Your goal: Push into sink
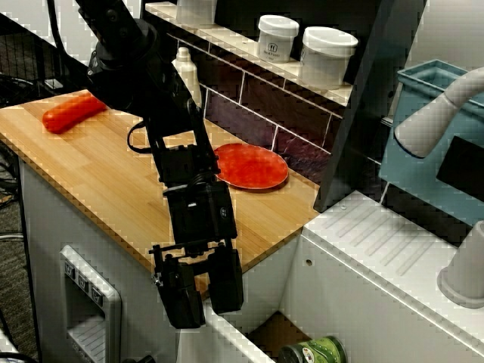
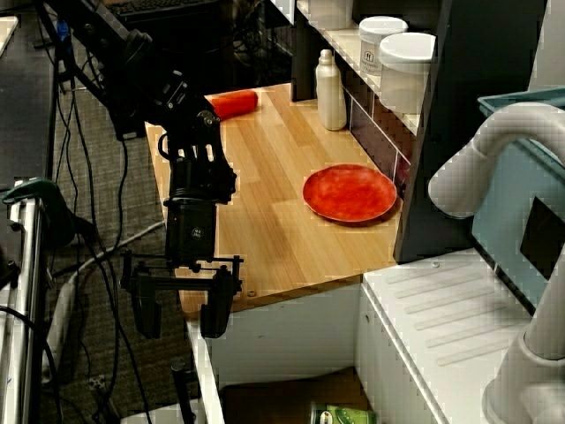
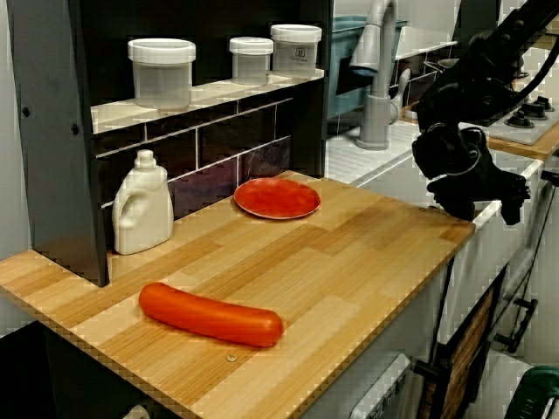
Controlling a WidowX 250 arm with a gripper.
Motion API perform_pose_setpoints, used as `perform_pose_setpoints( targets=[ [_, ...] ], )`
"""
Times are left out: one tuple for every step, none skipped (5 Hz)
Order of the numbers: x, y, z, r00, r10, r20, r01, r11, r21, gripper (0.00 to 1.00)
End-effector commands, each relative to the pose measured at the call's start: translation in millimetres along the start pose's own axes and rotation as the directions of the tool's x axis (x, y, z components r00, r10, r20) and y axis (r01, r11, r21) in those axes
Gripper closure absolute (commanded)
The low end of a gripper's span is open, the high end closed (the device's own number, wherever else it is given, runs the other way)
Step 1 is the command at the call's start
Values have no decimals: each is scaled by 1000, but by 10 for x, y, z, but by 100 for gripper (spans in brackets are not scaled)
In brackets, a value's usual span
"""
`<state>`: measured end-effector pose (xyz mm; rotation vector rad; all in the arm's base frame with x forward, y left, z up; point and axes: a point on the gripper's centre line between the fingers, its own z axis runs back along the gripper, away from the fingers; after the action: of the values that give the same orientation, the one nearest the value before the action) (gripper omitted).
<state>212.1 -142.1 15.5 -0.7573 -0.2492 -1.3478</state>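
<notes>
The gripper point(image 1: 198, 291) hangs off the front corner of the wooden counter point(image 1: 106, 174), fingers pointing down and spread with a clear gap between them, holding nothing. In the high side view its fingers point(image 2: 216, 309) sit out past the counter's edge, just above the white rim of the sink point(image 2: 201, 371). The sink lies below and beside the gripper; its tan floor point(image 1: 276, 333) shows in the front view, with a green can point(image 1: 314, 352) lying on it.

On the counter are a red plate point(image 1: 251, 165) near the dark tiled back wall, a white bottle point(image 1: 187, 72) and a red sausage point(image 1: 72, 112) at the far end. Jars point(image 1: 327, 54) stand on a shelf above. A ribbed white drainboard point(image 1: 393, 242) adjoins the sink, with a grey tap point(image 1: 435, 113) and a teal bin point(image 1: 423, 128) behind.

The view along the counter puts the sausage point(image 3: 210, 314) nearest and the gripper point(image 3: 467, 179) beyond the counter's far end; the sink's inside is hidden there. The high side view shows cables on the floor point(image 2: 88, 265)
</notes>
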Motion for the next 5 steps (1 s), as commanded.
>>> perform_pose_setpoints(
  targets=[
    [-61,-74,73,1000,25,9,-25,1000,18,0],
    [-61,-74,73,1000,25,9,-25,1000,18,0],
    [-61,-74,73,1000,25,9,-25,1000,18,0],
    [-61,-74,73,1000,25,9,-25,1000,18,0],
    [-61,-74,73,1000,25,9,-25,1000,18,0]
  ],
)
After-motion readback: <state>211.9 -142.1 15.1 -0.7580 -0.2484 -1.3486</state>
